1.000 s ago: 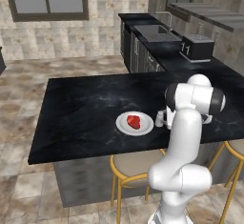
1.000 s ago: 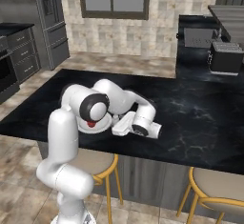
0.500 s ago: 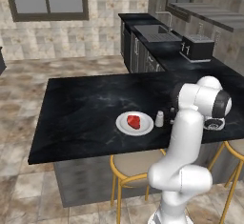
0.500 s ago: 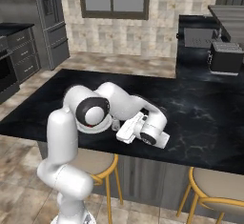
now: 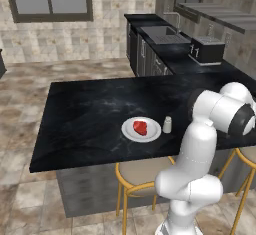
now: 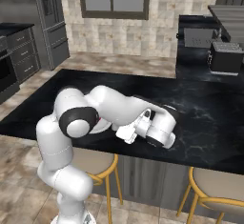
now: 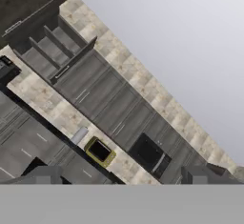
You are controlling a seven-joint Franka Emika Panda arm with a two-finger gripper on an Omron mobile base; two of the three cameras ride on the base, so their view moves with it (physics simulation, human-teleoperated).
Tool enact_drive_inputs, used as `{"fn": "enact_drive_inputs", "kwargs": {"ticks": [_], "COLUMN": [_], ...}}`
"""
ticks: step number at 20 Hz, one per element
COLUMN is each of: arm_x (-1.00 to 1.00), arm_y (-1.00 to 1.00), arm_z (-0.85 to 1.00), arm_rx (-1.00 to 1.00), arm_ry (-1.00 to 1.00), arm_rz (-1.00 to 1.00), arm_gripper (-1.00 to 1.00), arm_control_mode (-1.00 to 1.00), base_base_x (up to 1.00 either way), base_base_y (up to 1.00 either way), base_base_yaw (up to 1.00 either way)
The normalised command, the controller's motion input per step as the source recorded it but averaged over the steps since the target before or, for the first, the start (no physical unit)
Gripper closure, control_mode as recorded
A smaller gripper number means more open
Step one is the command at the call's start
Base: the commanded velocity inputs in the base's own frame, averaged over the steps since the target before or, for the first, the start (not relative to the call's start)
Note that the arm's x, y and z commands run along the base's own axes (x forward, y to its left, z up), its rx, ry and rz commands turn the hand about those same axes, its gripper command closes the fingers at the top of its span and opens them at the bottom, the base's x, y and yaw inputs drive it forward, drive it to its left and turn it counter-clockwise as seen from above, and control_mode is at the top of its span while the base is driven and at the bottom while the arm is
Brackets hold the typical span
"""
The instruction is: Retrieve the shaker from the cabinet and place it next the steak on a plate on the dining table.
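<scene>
Bench (image 5: 90,114) black stone, faint grey marbling; its base grey, panelled. Plate (image 5: 129,131) white; steak (image 5: 140,127) red. Shaker (image 5: 167,124) whitish-grey. Stools (image 5: 145,171): beige seats, mustard-yellow frames. Arm (image 5: 200,149) white with dark joints. Back wall (image 5: 65,39) in mottled tan and beige stone tiles; floor similar, browner. Toaster (image 5: 207,50) black. Window frame (image 5: 50,16) dark brown-grey. Wall cabinets (image 7: 100,92) grey wood-grain in the hand view.

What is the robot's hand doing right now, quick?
Gripper: open, holding nothing. The shaker stands on the table beside the plate.
</scene>
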Motion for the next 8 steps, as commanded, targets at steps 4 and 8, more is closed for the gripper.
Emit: {"fn": "enact_drive_inputs", "kwargs": {"ticks": [4,8], "arm_x": [-0.69,-0.69], "arm_y": [0.02,0.1], "arm_z": [1.0,1.0], "arm_rx": [0.0,-0.05], "arm_ry": [-0.3,-0.24], "arm_rz": [0.0,-0.01], "arm_gripper": [-1.0,-1.0], "arm_control_mode": [-1.0,-1.0], "base_base_x": [0.0,0.0], "base_base_y": [0.0,0.0], "base_base_yaw": [0.0,0.0]}}
